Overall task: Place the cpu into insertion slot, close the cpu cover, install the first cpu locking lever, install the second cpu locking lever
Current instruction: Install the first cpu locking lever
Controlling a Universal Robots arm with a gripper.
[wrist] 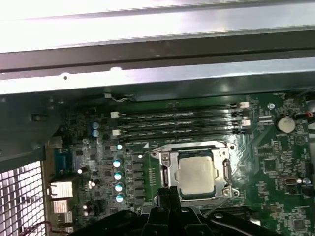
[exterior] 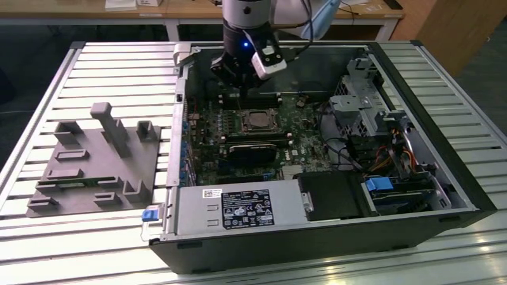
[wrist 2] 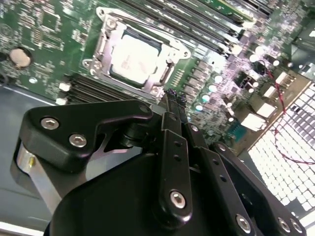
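The cpu (wrist: 197, 174) (wrist 2: 133, 56) (exterior: 257, 120) lies flat in the insertion slot (wrist: 158, 192) on the green board, its pale metal face up. The silvery cpu cover (wrist: 163, 158) (wrist 2: 105, 43) lies down around it, framing the chip through its window. My gripper (wrist 2: 175, 96) (wrist: 170, 191) hangs just above the board at one edge of the socket. Its black fingertips are pressed together, shut, with nothing between them. In the exterior view the gripper (exterior: 239, 90) hovers over the back part of the open case, just behind the socket.
Long black memory slots (wrist: 182, 120) run beside the socket. A black heatsink block (exterior: 249, 151) sits in front of it. The power supply (exterior: 237, 208), a drive cage (exterior: 357, 107) and cables crowd the case. A grey fixture (exterior: 95, 160) stands at the exterior view's left.
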